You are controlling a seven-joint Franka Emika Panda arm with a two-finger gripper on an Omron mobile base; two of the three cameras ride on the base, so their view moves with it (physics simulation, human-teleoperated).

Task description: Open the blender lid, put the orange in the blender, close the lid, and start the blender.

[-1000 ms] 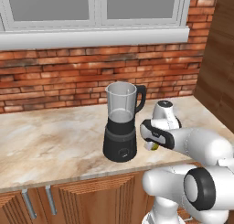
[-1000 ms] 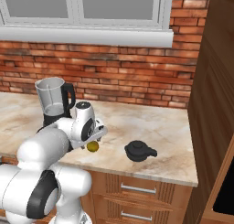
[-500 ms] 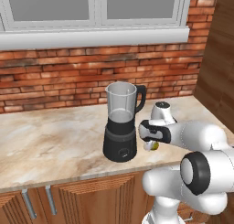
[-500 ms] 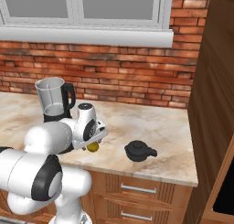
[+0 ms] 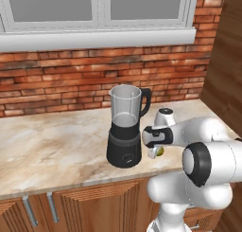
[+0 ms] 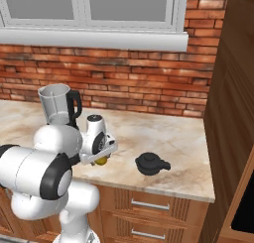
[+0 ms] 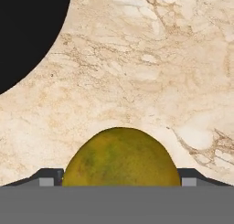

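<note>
Beside the blender [image 5: 125,131], whose clear tapered jar stands uncapped and empty, the tool [image 7: 119,184] grips the round, mottled yellow-green orange [image 7: 120,158] above the veined marble counter [image 7: 151,72].

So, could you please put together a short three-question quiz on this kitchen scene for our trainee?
1. True or false: the round black blender lid sits on the clear tapered jar of the black-based blender.
2. Multiple choice: the small yellowish-olive orange is (A) inside the jar, (B) between the fingertips of the gripper, low over the marble counter, (C) on the window sill.
3. Fill in: on the counter, the lid lies near the ____ cabinet wall.

Key: 1 false, the jar is open and the lid lies on the counter; 2 B; 3 wooden.
</note>
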